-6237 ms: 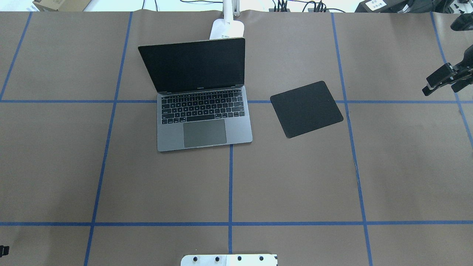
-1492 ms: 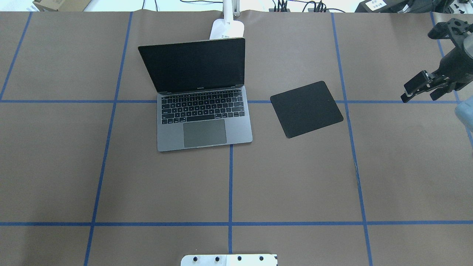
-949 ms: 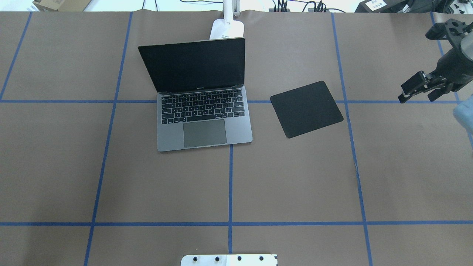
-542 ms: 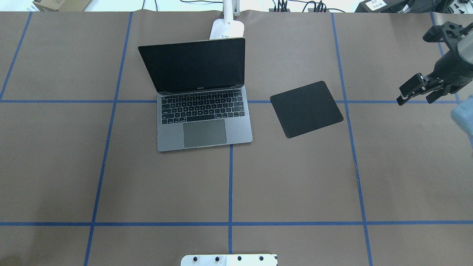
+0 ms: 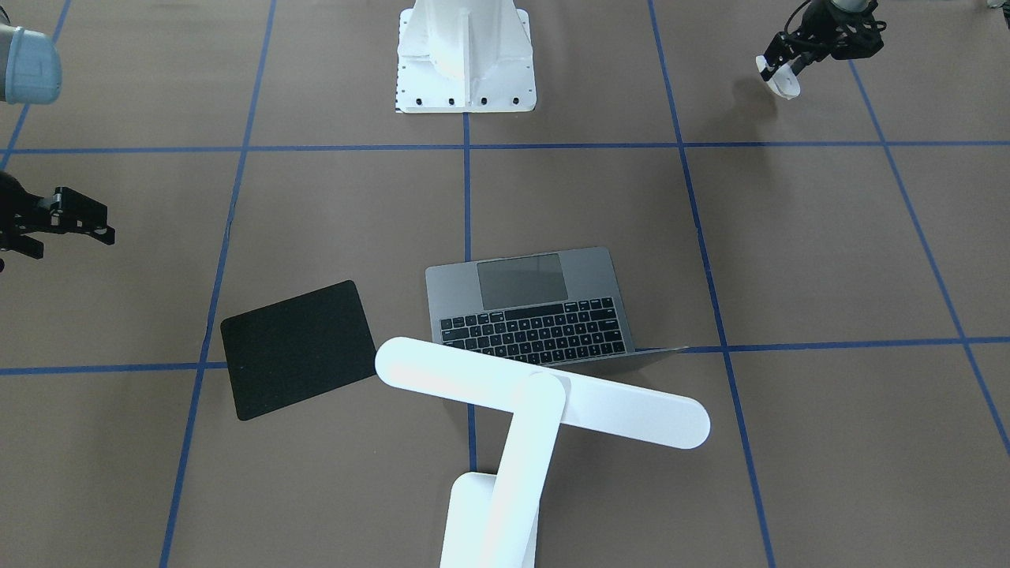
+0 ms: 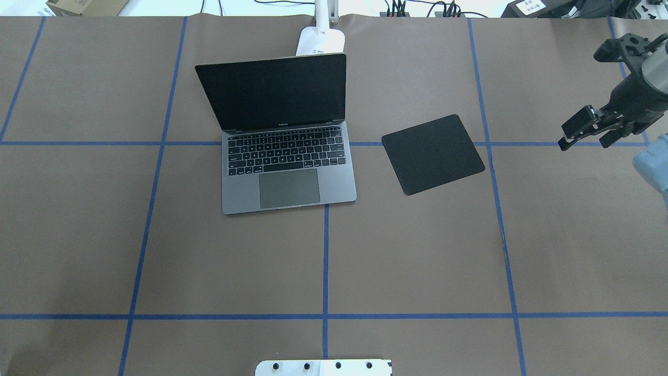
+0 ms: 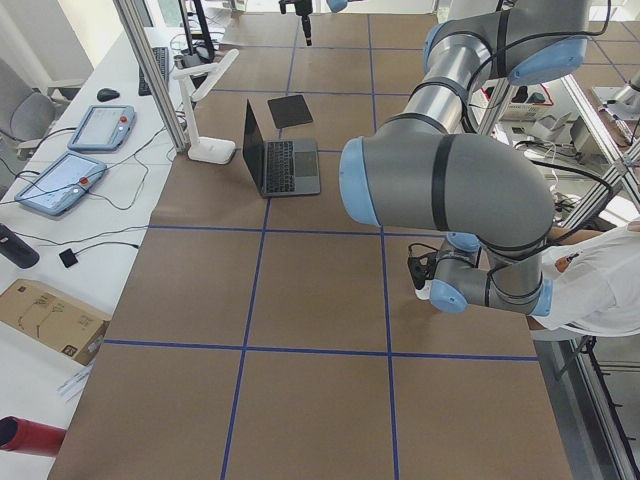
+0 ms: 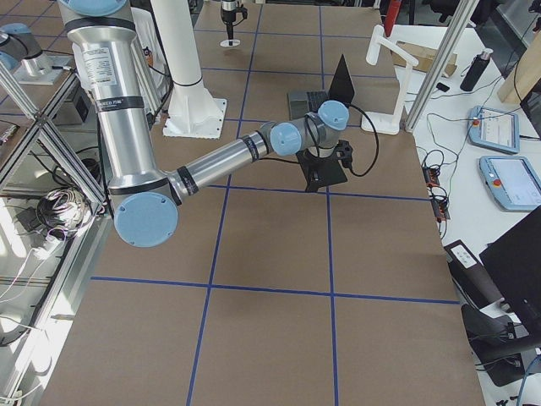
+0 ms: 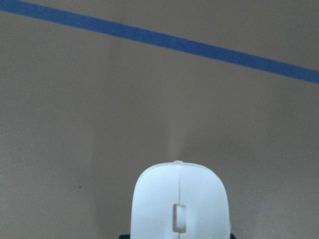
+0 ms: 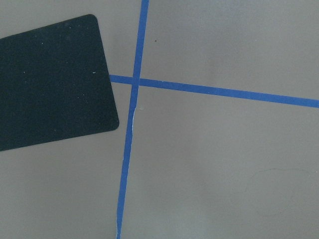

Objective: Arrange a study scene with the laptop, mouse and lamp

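Observation:
The laptop (image 6: 289, 177) stands open at the table's far middle, screen dark. Behind it rises the white lamp (image 5: 544, 402), its bar head over the laptop's lid in the front-facing view. My left gripper (image 5: 777, 72) hovers low over the table close to the robot's base side, shut on the white mouse (image 5: 781, 83). The left wrist view shows the mouse (image 9: 179, 204) from above against bare paper. My right gripper (image 6: 582, 133) hangs open and empty to the right of the black pad (image 6: 433, 154).
The white bolted pedestal (image 5: 465, 55) stands at the near middle edge. Blue tape lines cross the brown paper. Tablets and cables lie on a side table (image 7: 70, 170) beyond the far edge. A white plastic bag lies beside the robot.
My right gripper has drifted left, inward over the table, toward the black pad. Laptop, lamp and pad have not moved.

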Controlling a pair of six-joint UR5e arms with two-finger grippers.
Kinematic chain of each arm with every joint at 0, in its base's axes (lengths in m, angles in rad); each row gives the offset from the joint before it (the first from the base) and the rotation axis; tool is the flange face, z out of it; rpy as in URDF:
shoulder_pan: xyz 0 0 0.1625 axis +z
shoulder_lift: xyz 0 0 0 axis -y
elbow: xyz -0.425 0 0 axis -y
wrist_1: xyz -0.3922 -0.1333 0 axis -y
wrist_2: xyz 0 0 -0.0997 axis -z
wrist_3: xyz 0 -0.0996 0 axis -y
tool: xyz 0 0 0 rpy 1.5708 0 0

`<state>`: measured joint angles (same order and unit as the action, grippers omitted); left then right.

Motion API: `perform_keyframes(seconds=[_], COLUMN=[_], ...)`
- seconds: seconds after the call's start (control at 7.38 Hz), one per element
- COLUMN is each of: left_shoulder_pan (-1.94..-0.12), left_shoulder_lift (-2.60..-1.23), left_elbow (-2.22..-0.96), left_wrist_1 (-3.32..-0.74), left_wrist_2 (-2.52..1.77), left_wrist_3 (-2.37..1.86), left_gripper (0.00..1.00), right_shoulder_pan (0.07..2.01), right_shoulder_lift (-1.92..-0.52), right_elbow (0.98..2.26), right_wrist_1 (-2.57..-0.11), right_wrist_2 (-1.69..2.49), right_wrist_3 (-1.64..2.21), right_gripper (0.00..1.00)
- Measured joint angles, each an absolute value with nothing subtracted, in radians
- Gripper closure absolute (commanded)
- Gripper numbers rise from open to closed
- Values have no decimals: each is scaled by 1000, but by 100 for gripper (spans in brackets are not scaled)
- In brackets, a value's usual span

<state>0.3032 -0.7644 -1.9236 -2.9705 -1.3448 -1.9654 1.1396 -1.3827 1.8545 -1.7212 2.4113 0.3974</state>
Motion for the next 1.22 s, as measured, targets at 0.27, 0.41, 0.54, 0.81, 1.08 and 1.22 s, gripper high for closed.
perform_keyframes(seconds=[0.27, 0.41, 0.54, 0.81, 1.08, 1.22], left_shoulder_pan=[127, 77, 45, -46, -169, -221], left_shoulder_lift=[-834, -855, -878, -964, -1113, -1189], left_elbow=[-1924, -1924, -1931, -1959, -1967, -1971], left_wrist_1=[-2961, -2954, -2946, -2881, -2732, -2652], left_wrist_2=[-1483, -1525, -1548, -1615, -1700, -1739], left_wrist_3=[-1856, -1835, -1816, -1783, -1740, -1727], left_gripper=[42, 42, 42, 42, 42, 42], right_shoulder_pan=[1136, 1132, 1128, 1125, 1124, 1124], right_shoulder_lift=[-1377, -1371, -1361, -1329, -1318, -1317], right_elbow=[1850, 1844, 1831, 1784, 1754, 1748], right_wrist_1=[-1721, -1722, -1722, -1717, -1689, -1682], right_wrist_2=[2411, 2411, 2411, 2411, 2410, 2411], right_wrist_3=[398, 398, 398, 397, 397, 397], right_gripper=[1, 1, 1, 1, 1, 1])
